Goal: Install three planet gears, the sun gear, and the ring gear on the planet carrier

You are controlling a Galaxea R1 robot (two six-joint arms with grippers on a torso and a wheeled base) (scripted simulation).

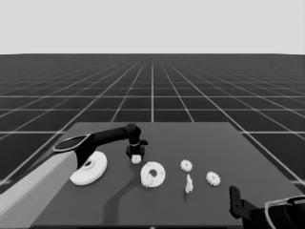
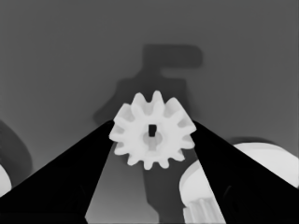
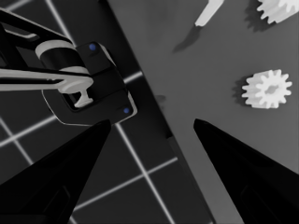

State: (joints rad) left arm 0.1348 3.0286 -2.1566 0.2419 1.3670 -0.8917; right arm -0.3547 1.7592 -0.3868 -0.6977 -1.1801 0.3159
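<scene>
My left gripper (image 1: 136,155) reaches over the table's middle and is shut on a small toothed planet gear (image 1: 137,160), which its two fingers pinch from both sides (image 2: 153,136). Just right of it and nearer lies the planet carrier, the smaller round part (image 1: 153,173), with one gear (image 1: 151,181) sitting on its near side. The ring gear, the larger round part (image 1: 89,170), lies to the left, partly behind my left arm. Two more gears (image 1: 186,165) (image 1: 213,179) rest on the table to the right. My right gripper (image 3: 152,122) waits open at the near right corner.
A thin white piece (image 1: 189,184) lies just nearer than the left loose gear, also showing in the right wrist view (image 3: 208,11). The nearest loose gear (image 3: 267,88) lies well in from the table's right edge. Dark machinery with blue lights (image 3: 88,84) shows past the table's near edge.
</scene>
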